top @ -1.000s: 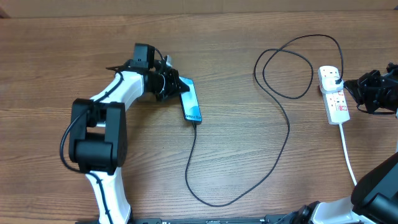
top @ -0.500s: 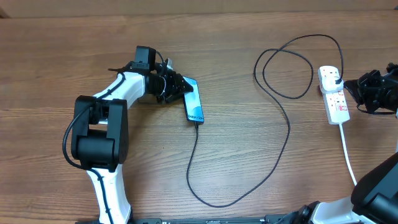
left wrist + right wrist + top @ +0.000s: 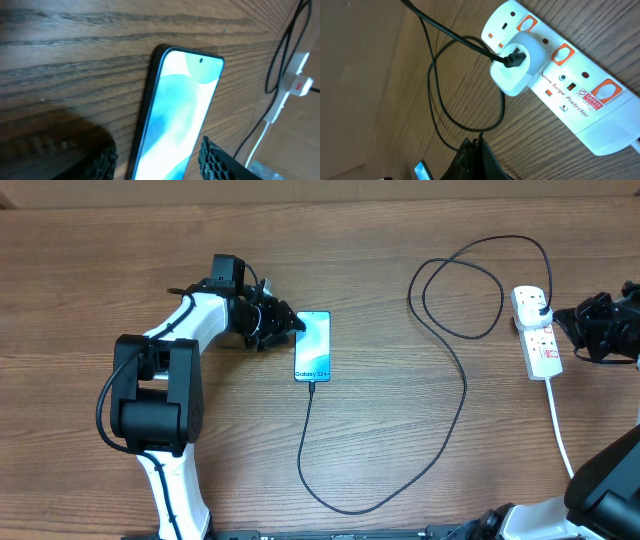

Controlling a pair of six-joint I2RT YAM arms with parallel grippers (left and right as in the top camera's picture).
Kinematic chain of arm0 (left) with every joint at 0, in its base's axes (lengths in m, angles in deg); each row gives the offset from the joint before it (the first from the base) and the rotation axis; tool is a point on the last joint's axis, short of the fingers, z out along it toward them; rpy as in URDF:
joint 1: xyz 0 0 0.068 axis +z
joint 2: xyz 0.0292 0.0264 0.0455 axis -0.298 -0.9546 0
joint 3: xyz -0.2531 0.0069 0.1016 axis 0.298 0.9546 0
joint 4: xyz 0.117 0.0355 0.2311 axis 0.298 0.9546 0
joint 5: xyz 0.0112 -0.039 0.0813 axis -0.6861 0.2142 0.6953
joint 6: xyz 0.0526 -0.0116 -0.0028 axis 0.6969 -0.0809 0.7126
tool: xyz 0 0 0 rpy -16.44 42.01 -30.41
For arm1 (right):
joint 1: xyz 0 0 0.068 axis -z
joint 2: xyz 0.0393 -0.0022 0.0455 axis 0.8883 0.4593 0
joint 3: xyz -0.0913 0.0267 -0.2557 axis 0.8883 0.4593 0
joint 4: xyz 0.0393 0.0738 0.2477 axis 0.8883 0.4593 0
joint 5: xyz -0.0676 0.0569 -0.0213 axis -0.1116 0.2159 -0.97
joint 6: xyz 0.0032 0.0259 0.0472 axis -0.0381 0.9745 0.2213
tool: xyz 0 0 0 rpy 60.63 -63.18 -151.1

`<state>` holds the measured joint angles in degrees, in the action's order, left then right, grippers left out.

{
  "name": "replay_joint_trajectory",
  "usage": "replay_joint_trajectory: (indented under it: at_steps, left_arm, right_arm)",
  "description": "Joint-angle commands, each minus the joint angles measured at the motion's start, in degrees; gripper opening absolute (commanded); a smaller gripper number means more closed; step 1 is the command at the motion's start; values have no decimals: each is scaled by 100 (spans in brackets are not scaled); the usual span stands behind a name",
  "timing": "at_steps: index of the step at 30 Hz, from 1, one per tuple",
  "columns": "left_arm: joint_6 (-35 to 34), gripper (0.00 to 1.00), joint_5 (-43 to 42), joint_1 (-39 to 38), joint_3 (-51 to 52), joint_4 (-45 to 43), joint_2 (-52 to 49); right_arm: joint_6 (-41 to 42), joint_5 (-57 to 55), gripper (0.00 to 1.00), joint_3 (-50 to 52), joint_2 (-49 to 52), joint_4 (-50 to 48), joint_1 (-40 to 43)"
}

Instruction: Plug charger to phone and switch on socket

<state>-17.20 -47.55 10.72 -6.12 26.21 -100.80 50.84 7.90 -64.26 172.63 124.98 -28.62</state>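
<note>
Blue-screened phone now flat on table, left jaws opened beside it, right jaws together.

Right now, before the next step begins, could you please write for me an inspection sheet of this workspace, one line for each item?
Surface: wooden table, brown grain.
Job's things: phone lies flat, screen up and lit; socket lies at the right with a white adapter plugged in; switch state cannot be told.
Clutter: nothing seen.
Grippers: left pincer open, close to the phone's top end; right pincer shut, beside the socket.
Cables: charger runs in loops from the adapter to the phone's lower end; white cord leaves the socket towards the near edge.
Surroundings: nothing seen.
</note>
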Motion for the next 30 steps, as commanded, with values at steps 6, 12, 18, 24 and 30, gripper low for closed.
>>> replay_joint_trajectory:
  at_steps: [6,12,18,24,30]
  left_arm:
    - [776,44,597,315,-704,1064,225]
    - [1088,47,1091,398,-2302,2350,966]
    - [1064,62,916,350,-3305,2693,1674]
    - [1067,72,713,238,-3438,2752,2312]
    - [1071,78,728,240,-3429,3228,2380]
  right_arm:
    - [149,-157,4,-125,107,-289,181]
    - [289,133,4,-125,413,-715,396]
    - [306,400,4,-125,857,-1213,529]
    - [369,385,4,-125,1331,-1537,734]
    - [369,527,4,-125,1805,-1792,911]
